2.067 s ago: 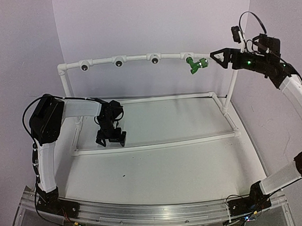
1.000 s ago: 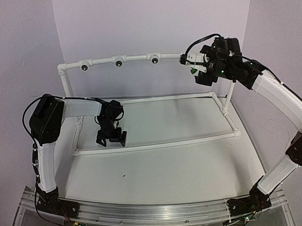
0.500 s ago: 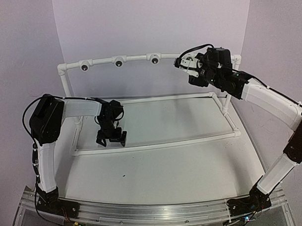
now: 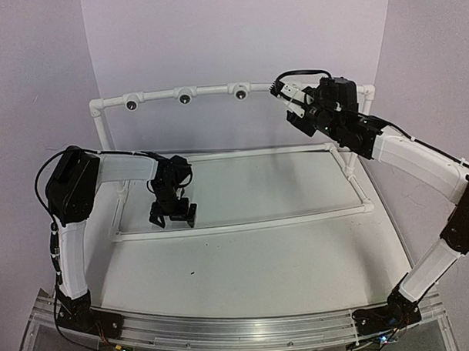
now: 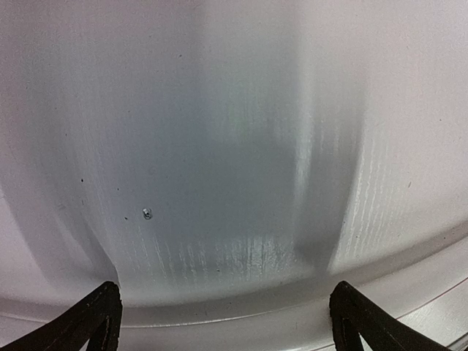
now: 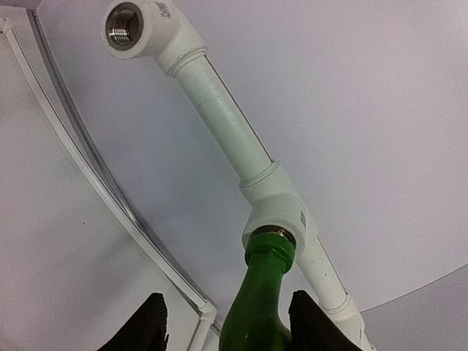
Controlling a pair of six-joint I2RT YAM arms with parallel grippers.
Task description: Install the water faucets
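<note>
Between the fingers [image 6: 152,329] of the right gripper [image 6: 230,307] stands the bright-green faucet [image 6: 259,300], its neck seated in the metal-lined mouth of a white tee fitting [image 6: 276,208] on the raised pipe rail [image 6: 223,124]. These jaws are partly apart. A clear gap shows beside one finger, while the other sits just beside the green body, perhaps touching it; the wrist view is too tight to say. From the top camera the faucet is hidden behind the wrist. The right arm rises from its near-right base, elbow out by the wall, forearm reaching up and leftward to the rail's right end.

Over at the left, the left gripper [image 4: 173,216] points straight down with jaws spread wide above the white tabletop [image 5: 234,146], near the front pipe of the floor frame [image 4: 282,220]. Its arm is folded, with the upper link upright, the forearm level and the wrist bent down.
</note>
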